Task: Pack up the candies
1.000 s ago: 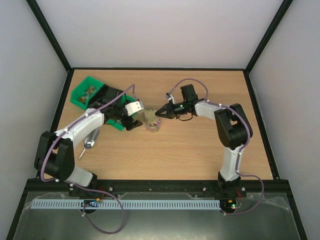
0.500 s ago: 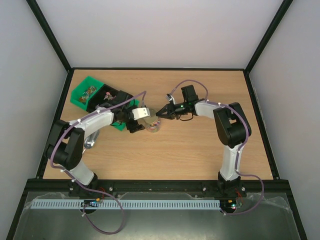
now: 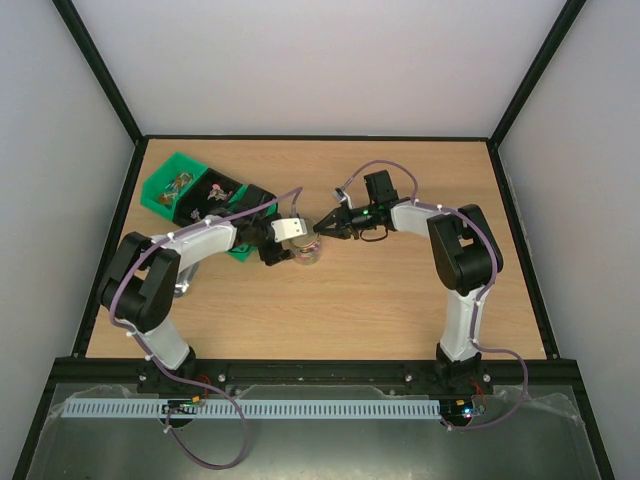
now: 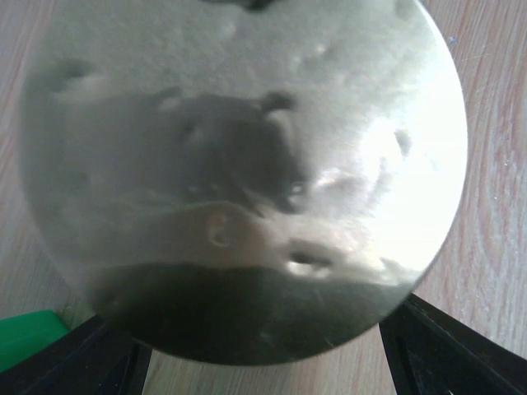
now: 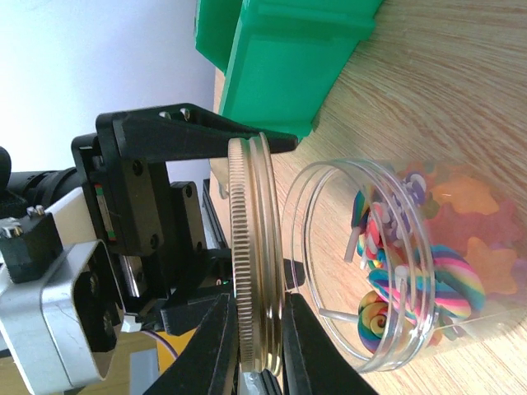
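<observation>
right gripper [image 5: 257, 317]: pinching narrow on the ribbed edge of the lid [image 4: 247, 164], one finger on each face; holding it level just above the mouth of the jar [image 5: 387, 174], not touching the glass.

left gripper [image 5: 257, 224]: reaching down from above, jaws standing wide across the lid's full width, upper finger [image 5: 247, 136] lying against the rim; pressing or merely flanking, cannot tell, the far contact being hidden.

lid: turning its flat face toward the jar's opening, parallel to it; filling nearly the whole left wrist view.

jar: standing upright on the table [image 5: 461, 82], clear-walled, mouth facing up at the lid.

candies [image 5: 428, 284]: sitting piled in the lower part of the jar; showing rainbow swirls, orange stars and mixed colours; lying jumbled, sharing no common direction. Thin white sticks crossing at different angles, one running along the jar's axis toward the mouth, another lying across it. More showing in the compartments of the green bin [image 3: 165, 198], well apart from the jar on the left arm's side; too small there for telling any long axis.

scoop [image 3: 180, 287]: lying on the table beside the left arm, partly hidden by it.
</observation>
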Motion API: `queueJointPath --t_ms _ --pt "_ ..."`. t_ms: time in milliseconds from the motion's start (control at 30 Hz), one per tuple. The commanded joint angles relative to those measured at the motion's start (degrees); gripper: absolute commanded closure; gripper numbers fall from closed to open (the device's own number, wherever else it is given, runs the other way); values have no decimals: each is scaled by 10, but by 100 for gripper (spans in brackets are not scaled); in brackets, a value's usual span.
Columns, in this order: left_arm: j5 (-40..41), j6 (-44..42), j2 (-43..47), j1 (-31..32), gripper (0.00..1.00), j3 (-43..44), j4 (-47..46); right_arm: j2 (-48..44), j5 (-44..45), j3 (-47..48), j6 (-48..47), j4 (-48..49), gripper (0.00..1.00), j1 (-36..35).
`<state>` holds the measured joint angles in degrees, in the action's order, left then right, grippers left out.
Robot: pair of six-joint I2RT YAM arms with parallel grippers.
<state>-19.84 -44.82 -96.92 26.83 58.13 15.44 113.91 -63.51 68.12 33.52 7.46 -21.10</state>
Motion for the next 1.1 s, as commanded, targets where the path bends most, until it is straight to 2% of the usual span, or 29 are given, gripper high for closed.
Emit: queueJointPath --t_ms 0,233,467,633,867,1067 --pt "-4 8 1 0 21 0 -33 6 -21 -10 18 -2 98 1" --pt "-23 12 10 -2 21 -29 -76 20 -22 -6 19 -9 96 1" --pt "-38 10 7 -2 25 -30 -80 22 0 -3 7 -31 90 1" --pt "-45 9 7 -2 31 -30 -75 20 8 15 -11 -59 80 6" --pt "-52 6 5 -2 35 -28 -71 13 20 37 -62 -122 51 27" --pt "-51 0 4 -2 35 -28 -63 3 43 60 -124 -195 47 34"
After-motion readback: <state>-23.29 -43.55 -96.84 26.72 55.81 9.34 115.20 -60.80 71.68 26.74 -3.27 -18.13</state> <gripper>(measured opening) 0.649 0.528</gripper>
